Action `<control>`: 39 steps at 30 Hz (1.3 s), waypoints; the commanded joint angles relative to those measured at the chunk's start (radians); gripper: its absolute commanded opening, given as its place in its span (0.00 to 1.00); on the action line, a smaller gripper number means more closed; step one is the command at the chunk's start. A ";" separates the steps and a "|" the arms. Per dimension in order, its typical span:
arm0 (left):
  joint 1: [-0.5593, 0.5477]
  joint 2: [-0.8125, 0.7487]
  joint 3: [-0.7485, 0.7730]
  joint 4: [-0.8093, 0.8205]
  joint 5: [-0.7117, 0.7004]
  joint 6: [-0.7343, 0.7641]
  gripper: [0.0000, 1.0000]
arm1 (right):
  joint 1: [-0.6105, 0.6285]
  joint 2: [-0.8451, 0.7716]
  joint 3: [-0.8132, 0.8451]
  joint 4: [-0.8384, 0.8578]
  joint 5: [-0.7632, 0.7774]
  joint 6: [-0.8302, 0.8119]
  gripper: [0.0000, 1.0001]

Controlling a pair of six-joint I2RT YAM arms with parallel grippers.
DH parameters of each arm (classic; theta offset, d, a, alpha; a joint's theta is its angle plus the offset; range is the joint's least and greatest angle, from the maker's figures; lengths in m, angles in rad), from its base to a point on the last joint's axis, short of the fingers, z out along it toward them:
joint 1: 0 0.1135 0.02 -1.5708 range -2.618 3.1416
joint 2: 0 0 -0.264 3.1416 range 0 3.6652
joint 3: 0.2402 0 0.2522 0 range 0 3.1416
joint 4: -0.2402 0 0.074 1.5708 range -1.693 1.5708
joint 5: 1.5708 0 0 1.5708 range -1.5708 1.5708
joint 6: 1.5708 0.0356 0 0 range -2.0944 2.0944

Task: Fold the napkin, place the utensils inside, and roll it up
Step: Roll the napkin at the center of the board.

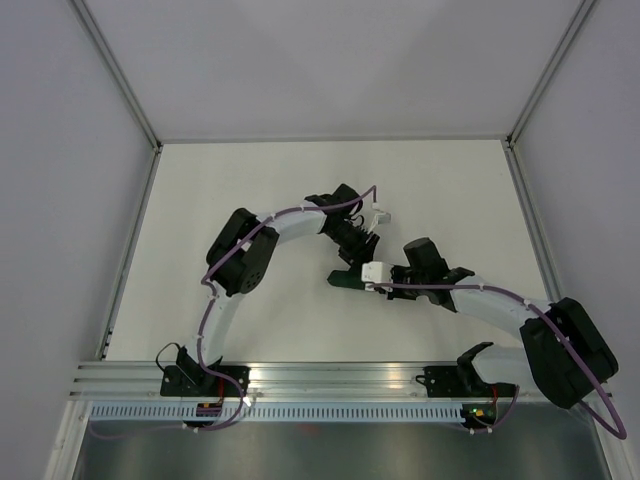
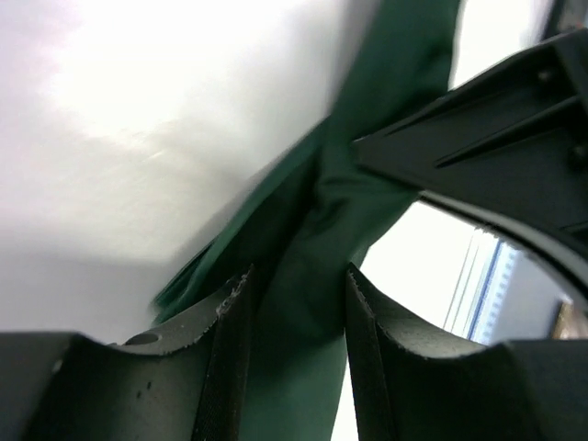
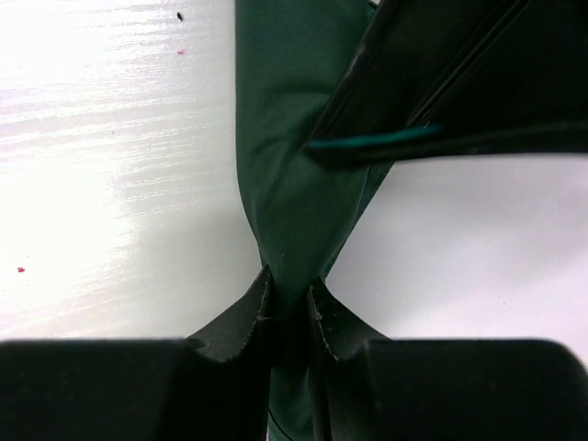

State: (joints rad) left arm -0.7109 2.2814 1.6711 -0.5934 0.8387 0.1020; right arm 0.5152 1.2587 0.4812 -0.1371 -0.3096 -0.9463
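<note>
The dark green napkin [image 1: 344, 279] is bunched into a narrow, twisted strip between the two grippers at the table's middle. My left gripper [image 1: 365, 240] has the strip filling the gap between its pads in the left wrist view [image 2: 296, 285]; the napkin [image 2: 317, 220] runs up and away from it. My right gripper [image 1: 373, 272] is pinched tight on the napkin [image 3: 285, 165] in the right wrist view [image 3: 289, 292]. Each gripper's black body shows in the other's view. The utensils are out of view.
The white table [image 1: 250, 200] is bounded by white walls with metal corner posts [image 1: 125, 85]. An aluminium rail [image 1: 330, 380] carrying both arm bases runs along the near edge.
</note>
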 commanded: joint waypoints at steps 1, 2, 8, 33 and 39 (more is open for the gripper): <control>0.054 -0.089 -0.057 0.093 -0.153 -0.071 0.48 | -0.001 0.022 0.054 -0.133 0.006 -0.014 0.22; 0.070 -0.118 -0.072 0.108 -0.151 -0.080 0.48 | 0.000 0.031 0.062 -0.153 0.006 -0.016 0.22; 0.119 -0.223 -0.178 0.228 -0.148 -0.143 0.48 | -0.001 0.086 0.117 -0.231 -0.003 -0.031 0.21; 0.035 -1.057 -1.180 1.380 -0.880 -0.105 0.55 | -0.139 0.695 0.749 -0.752 -0.218 -0.127 0.18; -0.140 -0.978 -1.139 1.362 -0.963 0.214 0.57 | -0.153 0.824 0.879 -0.858 -0.244 -0.144 0.18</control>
State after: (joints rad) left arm -0.7929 1.2568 0.5011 0.6907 -0.0532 0.0898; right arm 0.3641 1.9873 1.3434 -0.9417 -0.5903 -1.0367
